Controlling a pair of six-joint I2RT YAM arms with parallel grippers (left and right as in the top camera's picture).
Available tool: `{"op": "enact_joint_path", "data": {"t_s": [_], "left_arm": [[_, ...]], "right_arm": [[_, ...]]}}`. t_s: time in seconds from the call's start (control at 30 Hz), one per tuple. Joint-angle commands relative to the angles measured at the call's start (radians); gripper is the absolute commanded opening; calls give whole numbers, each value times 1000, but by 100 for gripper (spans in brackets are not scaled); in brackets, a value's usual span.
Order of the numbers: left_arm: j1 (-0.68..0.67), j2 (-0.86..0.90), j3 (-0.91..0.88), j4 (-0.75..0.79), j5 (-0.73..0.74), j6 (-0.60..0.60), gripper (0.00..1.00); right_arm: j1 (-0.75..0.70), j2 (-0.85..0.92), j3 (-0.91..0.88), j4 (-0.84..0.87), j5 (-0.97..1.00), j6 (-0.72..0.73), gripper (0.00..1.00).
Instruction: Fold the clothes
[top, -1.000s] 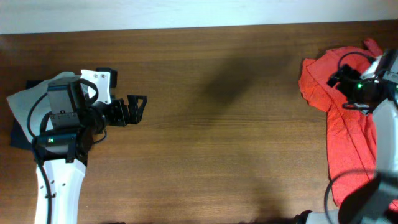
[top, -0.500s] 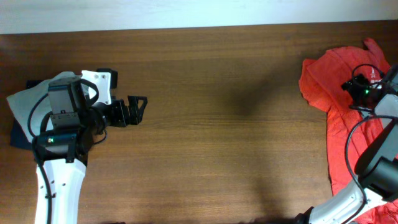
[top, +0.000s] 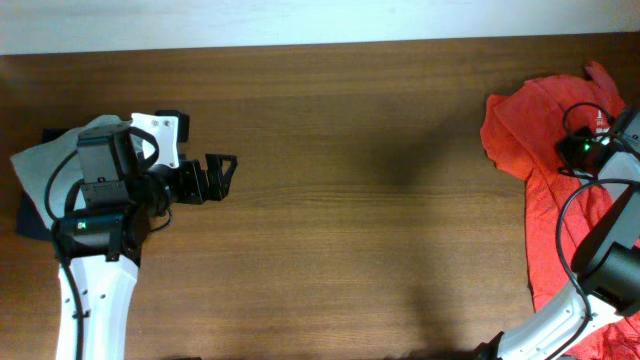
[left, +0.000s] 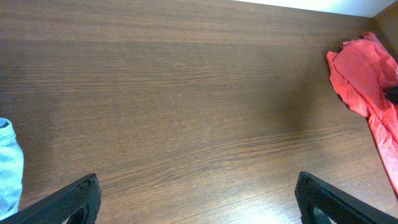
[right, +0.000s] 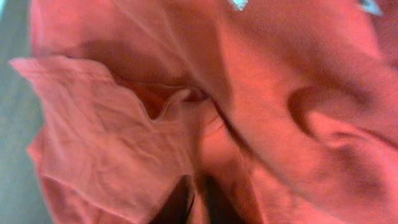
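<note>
Dark wood counter (top: 350, 200) at one moment of the task. The clothes (top: 540, 150) lay crumpled directly beneath the right claw (right: 198, 200), whose fingers stood close together over a fold; whether it gripped could not be told. The left claw (top: 222, 172), spread wide and empty, faced the heap from well apart. Judged progress: other clothes already folded at the left; for the heap, spreading and folding all remained.
</note>
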Motion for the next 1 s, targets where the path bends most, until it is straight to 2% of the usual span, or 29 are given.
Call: {"op": "enact_joint_path", "data": {"t_s": [0.0,0.17,0.23,0.3,0.37,0.43,0.5,0.67,0.97], "left_arm": [[-3,-3,14,-2,14,-7,99],[-3,-3,14,0,14,-7,99],[-3,-3,14,1,14,-7,99],[-3,-3,14,0,14,-7,99],[-3,-3,14,0,14,-7,99],[-3,-3,14,0,14,-7,99],[-3,-3,14,0,14,-7,99],[-3,-3,14,0,14,-7,99],[-5,1,13,-1,14,-7,99]], "right_arm": [[-4,-10,50,4,-138,5,4],[21,-84,95,3,-436,5,4],[46,-127,95,-8,-454,5,4],[63,-152,95,-8,-389,0,7],[58,-154,95,-29,-277,-4,42],[40,-144,95,-101,-139,-49,57],[25,-129,94,-141,-52,-87,64],[-36,-92,94,-161,17,-153,69],[-60,-8,94,-149,-40,-153,68]]}}
